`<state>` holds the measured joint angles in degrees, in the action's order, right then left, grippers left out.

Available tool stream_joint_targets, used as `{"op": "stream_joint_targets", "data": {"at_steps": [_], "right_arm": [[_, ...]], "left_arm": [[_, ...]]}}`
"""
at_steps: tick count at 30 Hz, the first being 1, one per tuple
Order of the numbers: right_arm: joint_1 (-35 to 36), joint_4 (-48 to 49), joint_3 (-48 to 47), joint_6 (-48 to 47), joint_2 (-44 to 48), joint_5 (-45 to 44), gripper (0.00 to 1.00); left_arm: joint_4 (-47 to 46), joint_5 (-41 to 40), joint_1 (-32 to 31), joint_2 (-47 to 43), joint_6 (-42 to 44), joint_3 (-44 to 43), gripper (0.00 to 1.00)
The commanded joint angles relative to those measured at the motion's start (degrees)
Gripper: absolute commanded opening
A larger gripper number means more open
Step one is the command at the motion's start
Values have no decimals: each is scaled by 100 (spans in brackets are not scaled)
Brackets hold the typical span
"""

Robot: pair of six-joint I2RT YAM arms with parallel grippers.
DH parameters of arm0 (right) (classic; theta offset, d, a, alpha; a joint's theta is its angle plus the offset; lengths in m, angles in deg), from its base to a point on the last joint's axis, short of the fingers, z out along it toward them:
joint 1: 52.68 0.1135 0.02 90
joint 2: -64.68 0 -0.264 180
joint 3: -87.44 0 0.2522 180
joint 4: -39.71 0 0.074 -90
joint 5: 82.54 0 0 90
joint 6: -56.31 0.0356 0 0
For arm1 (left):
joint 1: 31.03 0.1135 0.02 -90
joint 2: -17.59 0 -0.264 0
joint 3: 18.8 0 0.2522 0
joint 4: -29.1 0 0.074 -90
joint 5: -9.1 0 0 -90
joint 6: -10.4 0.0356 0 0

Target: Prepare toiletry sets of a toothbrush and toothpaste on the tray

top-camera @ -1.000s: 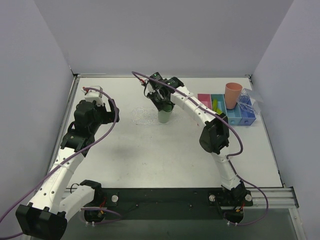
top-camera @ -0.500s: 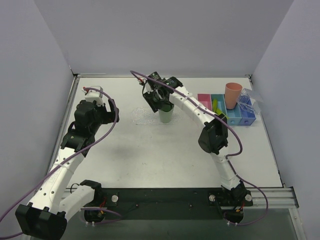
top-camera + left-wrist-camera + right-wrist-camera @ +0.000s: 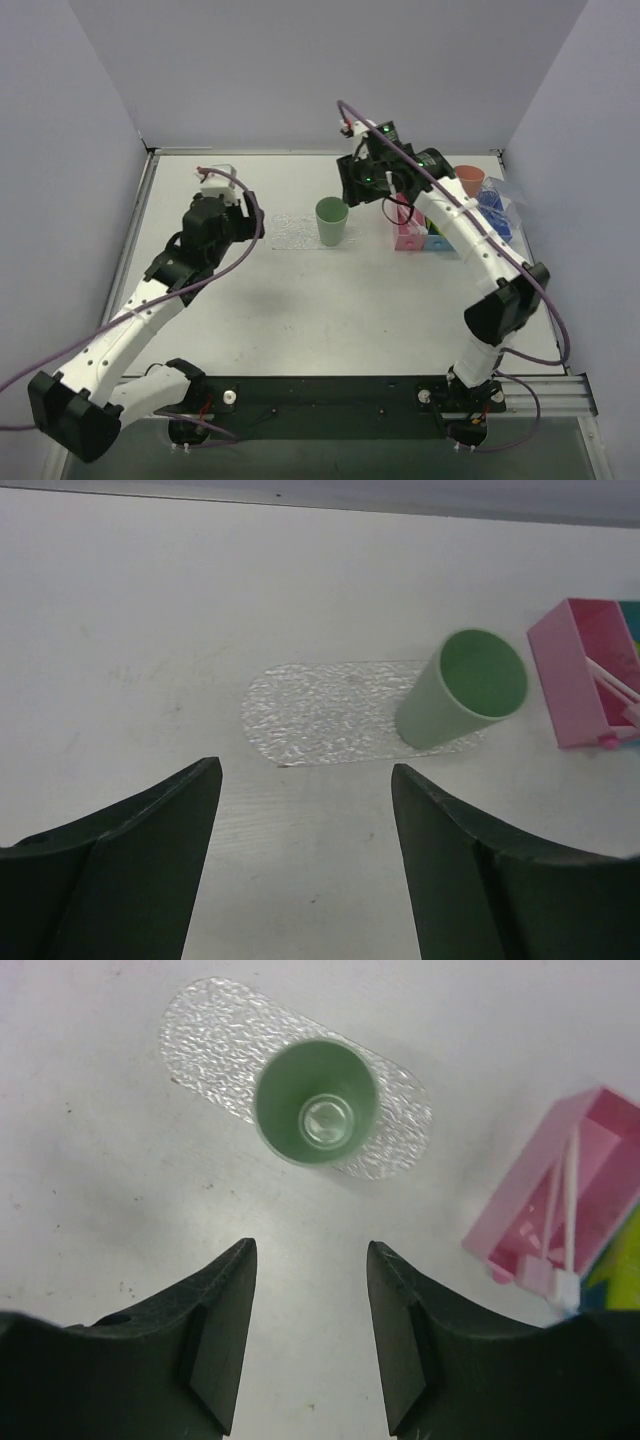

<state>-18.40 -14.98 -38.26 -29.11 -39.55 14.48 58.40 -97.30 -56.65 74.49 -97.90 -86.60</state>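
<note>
Evidently the fetching step comes next. The green cup (image 3: 332, 221) stands upright on the right end of the clear tray (image 3: 290, 232), which lies flat mid-table with its other end bare. Neither brush nor paste is in the cup or on the tray yet. The toothbrush (image 3: 572, 1200) lies in the pink bin (image 3: 520, 1220), off to the right of the tray. A lime-green sliver (image 3: 620, 1260) just beside the bin is likely the toothpaste. The right gripper (image 3: 310, 1260) hovers above the table between cup and bin, fingers spread and holding nothing. The left gripper (image 3: 305, 780) hangs short of the tray's near edge, likewise spread and empty. The next move, as I judge it, asks the right arm to swing over the pink bin and set its fingers across the thin handle. It must then pinch firmly and lift clear of the bin wall before heading for the cup.
</note>
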Motion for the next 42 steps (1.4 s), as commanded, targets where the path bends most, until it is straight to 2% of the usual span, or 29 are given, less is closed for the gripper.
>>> {"op": "stream_joint_targets", "data": {"at_steps": [1, 2, 8, 13, 19, 24, 30, 32, 35, 42], "right_arm": [[-615, 585, 1190, 394, 1201, 27, 43], [-694, 725, 1697, 403, 1394, 1, 44], [-1099, 779, 2991, 404, 2801, -219, 53], [-1274, 779, 3485, 386, 3742, -500, 54], [-1284, 744, 3661, 439, 4322, -228, 54], [-1293, 727, 3785, 369, 4472, -315, 54], [-1293, 691, 3829, 289, 4420, -421, 53], [-1293, 700, 3820, 289, 4385, -430, 53], [-1301, 691, 3811, 298, 4314, -422, 53], [-1293, 691, 3794, 315, 4235, -404, 53]], "left_arm": [[-542, -330, -785, 1040, -392, -842, 79], [-525, -180, -786, 1503, -498, -1001, 79], [-86, 216, -839, 3165, -648, -2441, 79], [441, 366, -839, 4143, -473, -3375, 79], [1241, 392, -856, 5153, -182, -4509, 79], [1558, 594, -926, 5471, -130, -4756, 75], [1655, 585, -1006, 5595, -129, -4642, 66], [1655, 603, -1006, 5595, -138, -4589, 61], [1646, 560, -1006, 5639, -147, -4589, 46], [1743, 445, -997, 5718, -121, -4729, 37]]}}
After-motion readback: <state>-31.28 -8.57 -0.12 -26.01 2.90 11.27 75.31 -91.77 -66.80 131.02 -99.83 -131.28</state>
